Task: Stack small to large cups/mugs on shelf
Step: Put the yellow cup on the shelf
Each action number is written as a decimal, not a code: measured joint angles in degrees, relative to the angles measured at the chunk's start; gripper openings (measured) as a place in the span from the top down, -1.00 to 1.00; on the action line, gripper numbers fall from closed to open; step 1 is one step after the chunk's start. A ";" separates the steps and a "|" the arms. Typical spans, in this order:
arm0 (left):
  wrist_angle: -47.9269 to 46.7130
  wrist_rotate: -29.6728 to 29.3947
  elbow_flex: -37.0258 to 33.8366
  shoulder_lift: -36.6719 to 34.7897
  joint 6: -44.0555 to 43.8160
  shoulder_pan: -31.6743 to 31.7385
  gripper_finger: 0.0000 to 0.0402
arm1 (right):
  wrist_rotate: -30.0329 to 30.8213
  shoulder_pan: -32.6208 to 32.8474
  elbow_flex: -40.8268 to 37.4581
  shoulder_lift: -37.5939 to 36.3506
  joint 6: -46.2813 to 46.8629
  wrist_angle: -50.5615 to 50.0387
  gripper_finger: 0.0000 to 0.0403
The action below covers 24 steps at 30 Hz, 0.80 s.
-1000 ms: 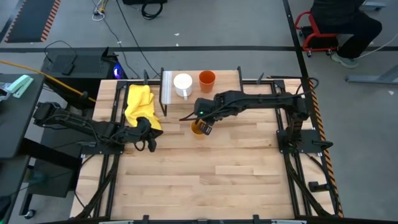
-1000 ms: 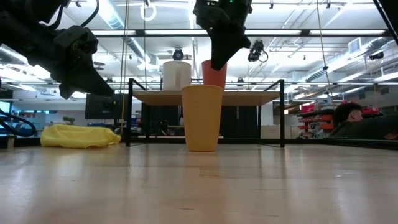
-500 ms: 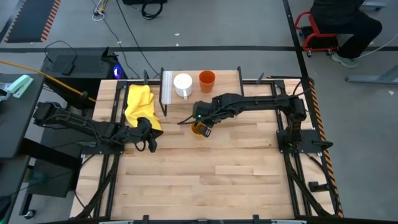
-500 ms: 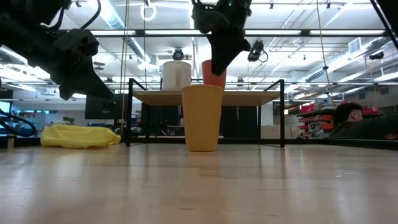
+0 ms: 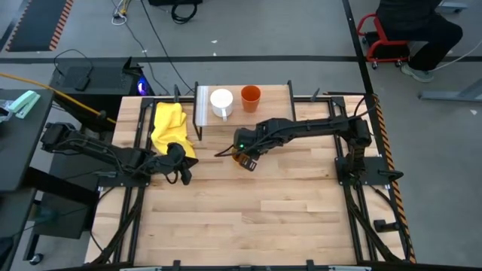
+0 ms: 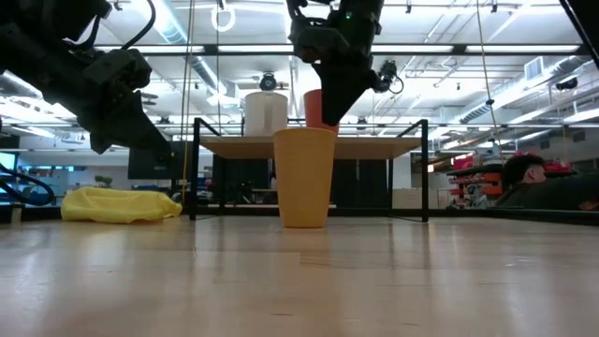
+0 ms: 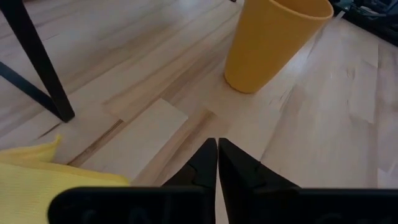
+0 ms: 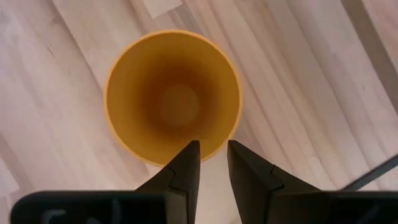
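Directly above the yellow-orange cup [image 8: 172, 96] on the table [image 5: 286, 203], my right fingers [image 8: 211, 163], spread, have dropped toward its rim, setting up the grasp; left fingers [image 7: 217, 163] pressed together.

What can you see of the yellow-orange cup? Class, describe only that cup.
The yellow-orange cup is a plain tapered tumbler with no handle, plastic by its look, wider at the rim than at the base. It stands upright and empty on the wooden tabletop, in front of the shelf. The right gripper hovers just above its rim, fingers open and not touching it.
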 joint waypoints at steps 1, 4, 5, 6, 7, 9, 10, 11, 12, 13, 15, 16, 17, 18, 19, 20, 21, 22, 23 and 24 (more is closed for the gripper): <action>0.00 0.00 0.00 0.02 -0.02 -0.02 0.88 | -0.11 0.00 0.00 0.00 0.01 0.38 0.56; -0.02 0.01 0.00 0.02 -0.04 -0.02 0.86 | -0.11 -0.07 0.00 0.00 0.01 1.33 0.56; -0.01 0.01 0.00 0.02 -0.09 -0.04 0.86 | -0.22 -0.18 0.00 -0.02 0.01 1.39 0.56; -0.01 0.01 0.00 0.02 -0.29 -0.04 0.86 | -0.24 -0.31 0.00 -0.02 0.01 1.38 0.56; -0.01 0.02 0.00 0.01 -0.52 -0.04 0.86 | -0.24 -0.34 0.00 -0.02 0.01 1.39 0.56; -0.02 0.02 0.00 0.02 -0.65 -0.04 0.86 | -0.23 -0.72 -0.57 -0.02 -0.02 2.30 0.56; -0.04 0.02 0.00 0.02 -0.65 -0.04 0.87 | -0.22 -0.89 -0.96 -0.02 -0.03 2.48 0.56; -0.04 0.02 0.00 0.02 -0.65 -0.04 0.88 | -0.23 -1.08 -1.27 -0.02 -0.01 2.36 0.56; -0.04 0.02 0.00 0.00 -0.65 -0.04 0.88 | -0.20 -1.31 -1.57 -0.02 -0.01 2.36 0.56; -0.06 0.02 0.00 0.01 -0.65 -0.04 0.88 | -0.21 -1.62 -1.99 -0.02 -0.01 2.55 0.56; -0.07 0.02 0.00 0.02 -0.64 -0.04 0.88 | -0.42 -2.08 -3.17 -0.04 -0.03 3.36 0.56; -0.09 0.02 0.00 0.02 -0.63 -0.04 0.87 | -0.55 -2.30 -3.63 -0.04 -0.09 3.69 0.56; -0.09 0.02 0.00 0.02 -0.63 -0.04 0.86 | -0.63 -2.41 -3.89 -0.02 -0.26 4.02 0.56; -0.10 0.02 0.00 0.02 -0.63 -0.04 0.85 | -0.63 -2.54 -3.98 -0.02 -0.44 4.47 0.56; -0.09 0.02 0.00 0.02 -0.63 -0.04 0.85 | -0.68 -2.61 -3.98 -0.02 -0.53 4.84 0.56; -0.10 0.02 -0.01 0.02 -0.63 -0.04 0.84 | -0.98 -2.64 -3.98 -0.02 -0.54 5.02 0.56; -0.11 0.02 -0.02 0.01 -0.61 -0.04 0.84 | -1.77 -2.64 -4.00 -0.02 -0.55 5.21 0.56; -0.11 0.02 -0.02 0.02 -0.61 -0.04 0.85 | -2.57 -2.64 -4.00 -0.02 -0.56 5.63 0.56; -0.11 0.02 -0.02 0.02 -0.61 -0.04 0.85 | -3.19 -2.62 -4.00 -0.02 -0.57 6.15 0.56; -0.11 0.02 -0.02 0.02 -0.60 -0.04 0.86 | -3.45 -2.60 -4.00 -0.02 -0.53 6.54 0.56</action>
